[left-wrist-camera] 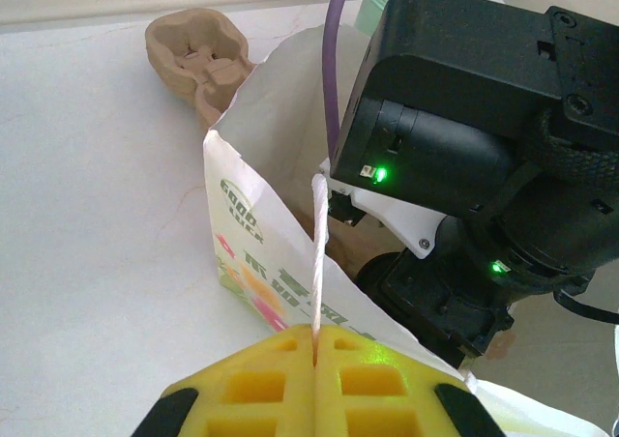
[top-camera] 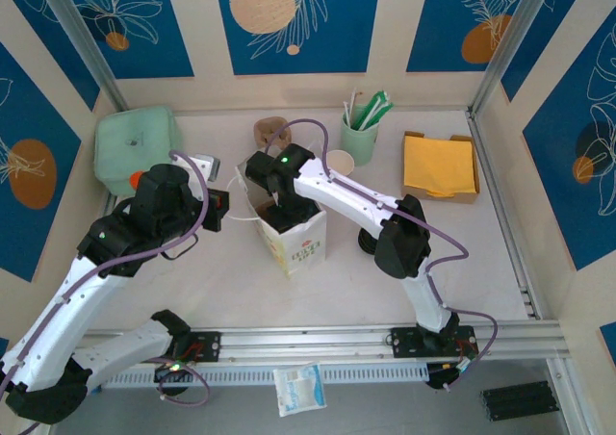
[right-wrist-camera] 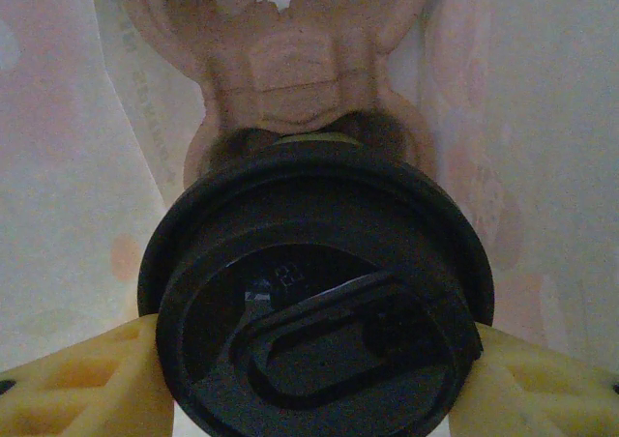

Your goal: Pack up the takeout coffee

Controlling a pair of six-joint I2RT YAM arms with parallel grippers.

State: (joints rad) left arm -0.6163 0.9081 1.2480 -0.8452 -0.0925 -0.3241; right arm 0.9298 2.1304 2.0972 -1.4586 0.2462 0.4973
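Takeout coffee clamped in right pincer, inside paper bag

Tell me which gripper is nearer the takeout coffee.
Right. The right gripper holds the takeout coffee between its fingers inside the paper bag; the left gripper pinches the bag's handle, outside the bag.

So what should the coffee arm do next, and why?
Probably lower the black-lidded coffee cup straight down: the right gripper holds it inside the white paper bag, above a brown moulded-pulp carrier, while the left gripper pinches the bag's handle.
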